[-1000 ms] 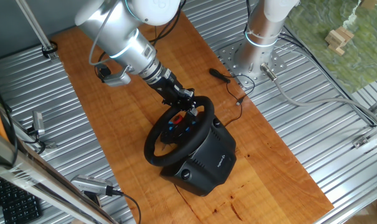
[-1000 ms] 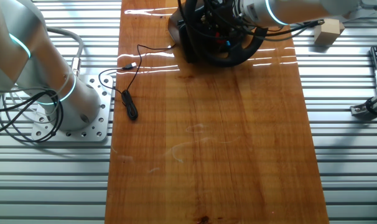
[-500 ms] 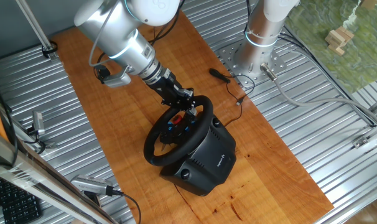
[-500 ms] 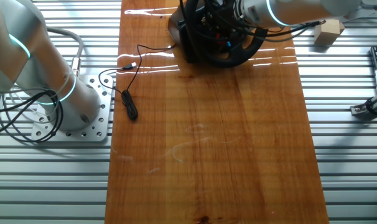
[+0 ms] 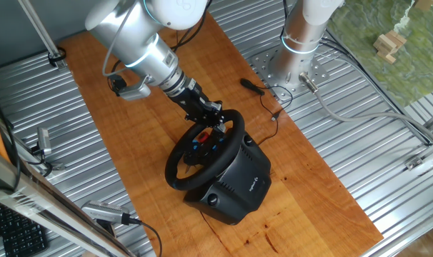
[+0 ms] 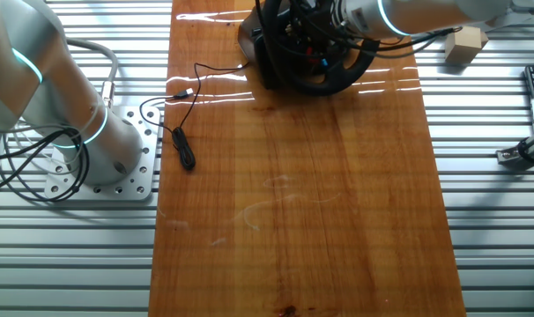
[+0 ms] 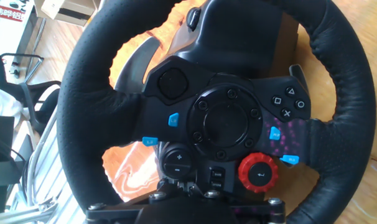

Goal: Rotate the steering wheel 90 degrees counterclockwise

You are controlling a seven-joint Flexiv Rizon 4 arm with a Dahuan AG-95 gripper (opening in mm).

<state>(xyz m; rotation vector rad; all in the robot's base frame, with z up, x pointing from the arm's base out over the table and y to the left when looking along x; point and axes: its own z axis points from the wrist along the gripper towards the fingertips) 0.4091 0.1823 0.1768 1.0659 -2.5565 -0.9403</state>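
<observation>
1. Black leather-look wheel (image 5: 202,151) sits tilted on its base (image 5: 234,187), centre of frame in one fixed view; top centre of frame in the other fixed view (image 6: 315,53), close to the far end of the wooden board (image 6: 293,202).
2. Gripper (image 5: 211,114) is at the wheel's upper rim, arm coming in from upper left. Hand view looks straight at the hub: red dial (image 7: 259,173) lower right, blue buttons either side. Only the hand's black hardware shows at the bottom edge; the fingertips are not visible.
3. Claw state: cannot tell whether it is clamped on the rim or merely touching it; both fixed views are too small and dark there.
4. Judgement, step in hand: holding still at the wheel, not yet turning it. Turn it well by carrying the contact point along an arc about the hub axis, not a straight line, so the fingers do not slide off or drag the base.
5. Room: bare board lies left of the wheel. Right of it, a thin cable (image 5: 274,107) and the arm's mounting plate (image 5: 288,71) are near; the base's right side is near the board edge.
</observation>
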